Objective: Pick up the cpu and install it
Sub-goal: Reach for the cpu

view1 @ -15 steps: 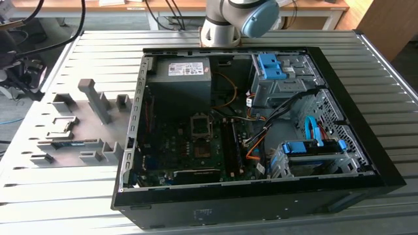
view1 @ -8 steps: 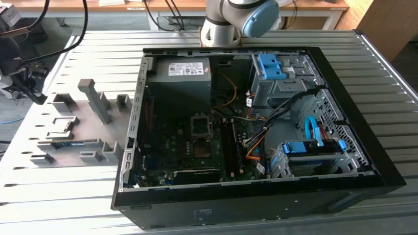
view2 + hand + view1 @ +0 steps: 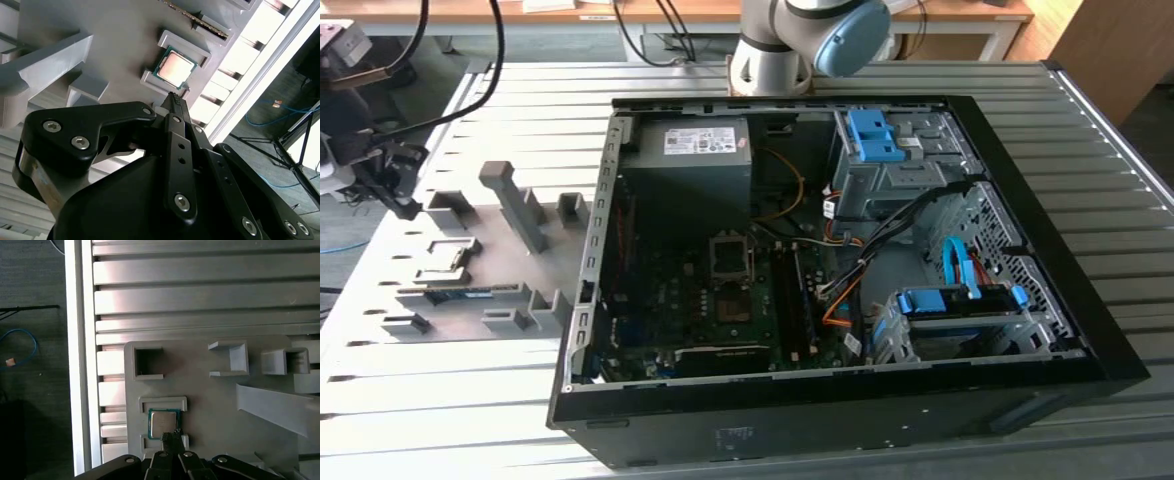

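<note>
The cpu [image 3: 174,68] is a small square chip with a silver top. It lies flat in a bracketed seat on the grey fixture plate [image 3: 120,40], and it shows in both wrist views [image 3: 163,423]. My gripper [image 3: 173,98] hangs just above the chip's near edge with its two fingers pressed together, holding nothing. Its tips overlap the chip's corner in the first wrist view [image 3: 170,434]. In the exterior view the gripper [image 3: 403,200] is over the plate [image 3: 520,270] on that view's left, well away from the open computer case [image 3: 1041,260].
Inside the case the motherboard's socket [image 3: 731,256] lies open among cables and blue drive brackets. Upright grey blocks [image 3: 507,195] and pockets rise from the fixture plate. A green memory stick [image 3: 460,294] rests in a slot. The slatted table's edge [image 3: 82,340] is close by.
</note>
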